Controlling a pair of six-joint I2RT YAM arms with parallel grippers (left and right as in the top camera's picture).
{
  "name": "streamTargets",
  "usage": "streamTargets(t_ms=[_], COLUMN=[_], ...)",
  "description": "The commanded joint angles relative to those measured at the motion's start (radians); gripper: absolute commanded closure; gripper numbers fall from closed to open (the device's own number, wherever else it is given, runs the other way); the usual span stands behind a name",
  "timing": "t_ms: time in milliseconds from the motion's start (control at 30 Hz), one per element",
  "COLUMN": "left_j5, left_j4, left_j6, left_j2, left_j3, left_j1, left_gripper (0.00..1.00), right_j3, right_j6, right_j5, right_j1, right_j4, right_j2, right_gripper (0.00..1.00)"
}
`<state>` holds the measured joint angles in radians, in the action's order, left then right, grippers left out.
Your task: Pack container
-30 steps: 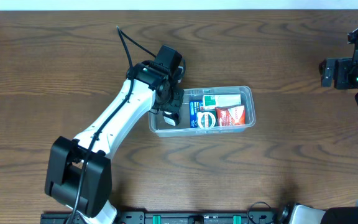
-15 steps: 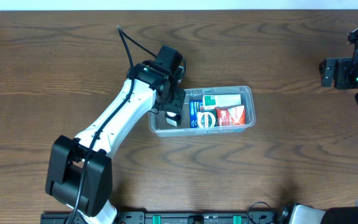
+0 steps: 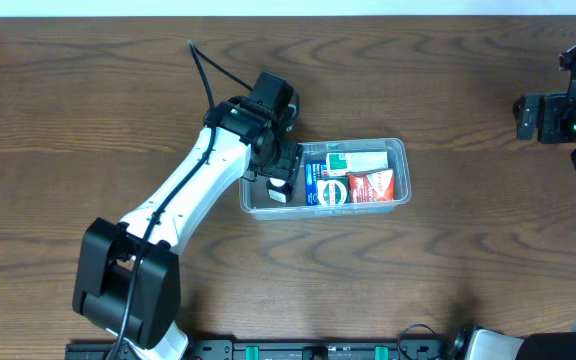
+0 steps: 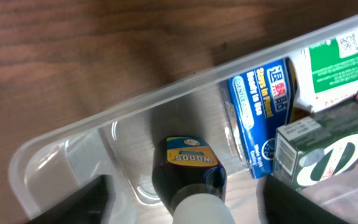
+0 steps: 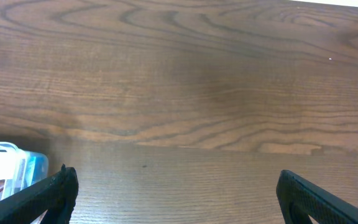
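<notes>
Since a second ago, I log my left gripper (image 3: 279,183) barely shifted: jaws wide, bottle (image 4: 190,169) loose between them inside container (image 4: 166,93); right gripper (image 5: 178,198) spread wide.

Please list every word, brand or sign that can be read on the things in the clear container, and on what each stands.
"WOODS": yellow label on the dark bottle in the container.
"Ready to Use": blue packet; its Chinese characters and small print are too blurred.
White and green packet: a QR code; words too small.
Green box: a white logo only, unreadable.
</notes>
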<state>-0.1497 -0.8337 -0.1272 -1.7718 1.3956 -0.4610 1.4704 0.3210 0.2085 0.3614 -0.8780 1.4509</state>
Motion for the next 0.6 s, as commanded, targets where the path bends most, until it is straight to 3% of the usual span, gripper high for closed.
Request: streamTargets(t_ms=[0, 567], left_j5=[0.009, 0.098], left_j4=[-0.014, -0.262], left_j6=[-0.005, -0.005], left_j2=[0.083, 0.562], left_j3=[0.06, 0.079], left_j1=[0.0, 0.0], left_gripper=[0.02, 0.02], right_j3=[0.008, 0.008], right_j6=[-0.014, -0.014], right_j5=[0.004, 0.005], right_j1=[0.011, 0.011], right_j4=[-0.001, -0.001], right_j2=[0.003, 0.003], right_gripper=[0.01, 0.01])
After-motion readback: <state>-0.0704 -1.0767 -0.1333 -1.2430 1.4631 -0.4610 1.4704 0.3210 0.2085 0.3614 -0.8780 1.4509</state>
